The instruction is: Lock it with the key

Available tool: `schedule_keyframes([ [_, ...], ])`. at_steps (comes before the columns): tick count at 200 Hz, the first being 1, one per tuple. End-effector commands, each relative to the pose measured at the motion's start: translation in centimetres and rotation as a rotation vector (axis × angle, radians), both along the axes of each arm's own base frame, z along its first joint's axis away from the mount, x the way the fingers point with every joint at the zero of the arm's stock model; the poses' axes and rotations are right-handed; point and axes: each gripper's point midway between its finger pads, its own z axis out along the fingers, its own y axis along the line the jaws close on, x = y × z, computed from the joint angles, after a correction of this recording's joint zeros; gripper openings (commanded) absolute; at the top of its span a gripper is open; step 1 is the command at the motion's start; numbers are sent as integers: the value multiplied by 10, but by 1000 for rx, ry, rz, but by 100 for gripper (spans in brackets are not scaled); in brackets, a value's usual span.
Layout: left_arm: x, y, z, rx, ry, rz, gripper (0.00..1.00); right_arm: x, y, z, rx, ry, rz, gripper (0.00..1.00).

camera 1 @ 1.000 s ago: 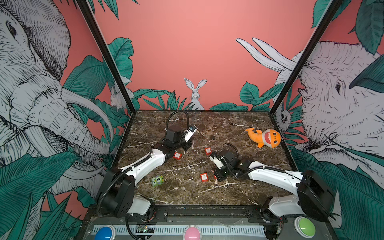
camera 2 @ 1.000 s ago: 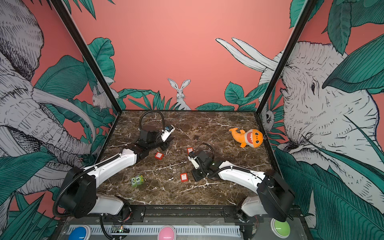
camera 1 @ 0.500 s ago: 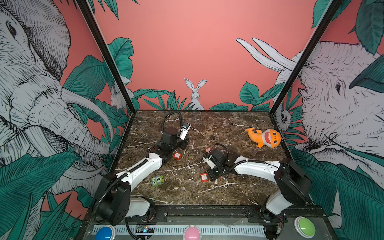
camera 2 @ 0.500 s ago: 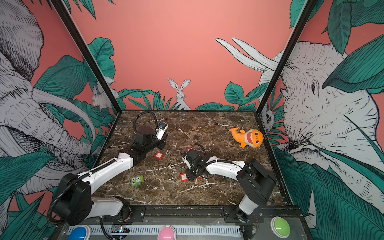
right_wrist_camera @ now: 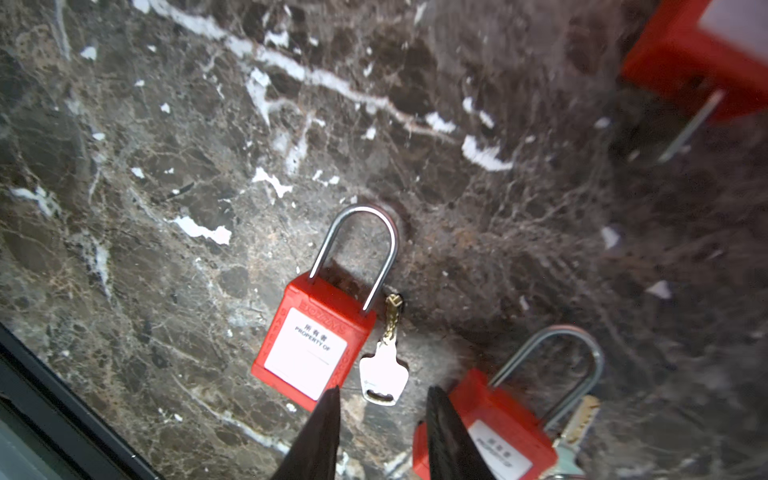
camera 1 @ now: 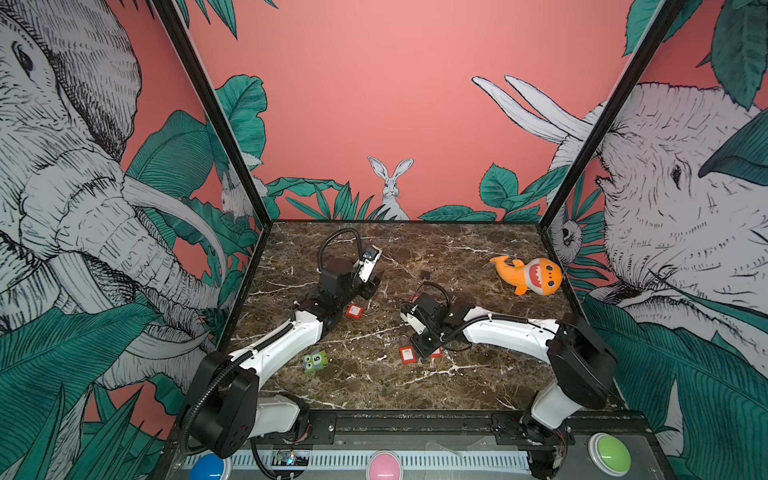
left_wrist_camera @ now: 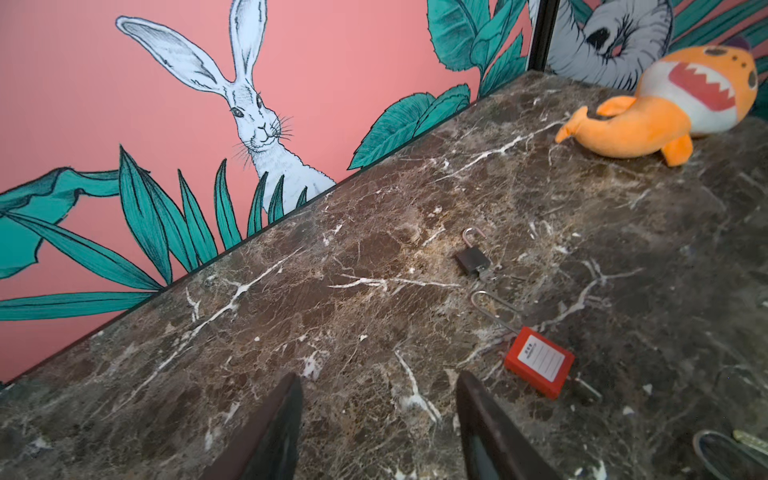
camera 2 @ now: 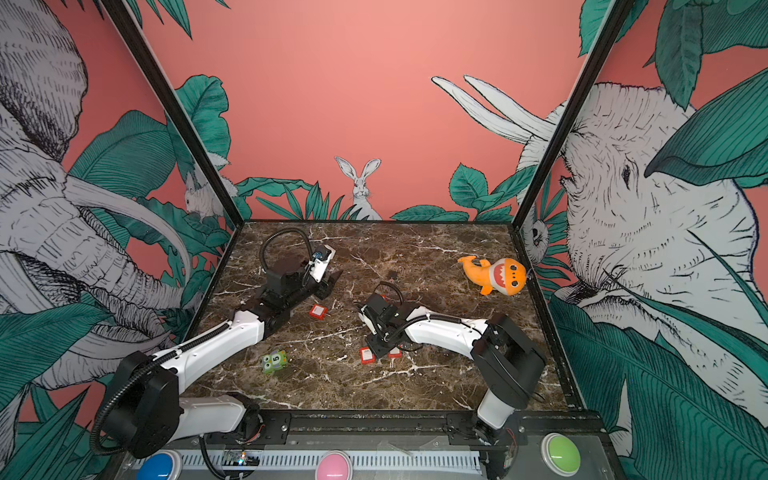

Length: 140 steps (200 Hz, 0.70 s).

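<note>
right gripper (right_wrist_camera: 382,395) hangs low over the marble table (right_wrist_camera: 166,124), fingers parted with nothing between them; the key (right_wrist_camera: 384,370) lies flat just past their tips, right beside a red padlock (right_wrist_camera: 309,345). left gripper (left_wrist_camera: 378,382) is likewise parted and empty, near a 2nd padlock (left_wrist_camera: 539,361).

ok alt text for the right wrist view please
The right gripper, jaws open, hovers over a loose key lying beside a red padlock on the brown marble table. A second red padlock lies close by, and a third red padlock is blurred at the frame's edge.
</note>
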Motion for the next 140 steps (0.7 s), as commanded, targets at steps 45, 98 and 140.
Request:
schedule_keyframes([
  [45,14,9,32,-10,-7,85,87,94,-24,73,38,-244,-160,59],
  [98,21,17,36,-125,-25,137,100,139,-18,47,-53,-244,-232,66],
  [140,20,8,17,-134,58,98,99,153,-5,22,-52,-217,-272,69],
])
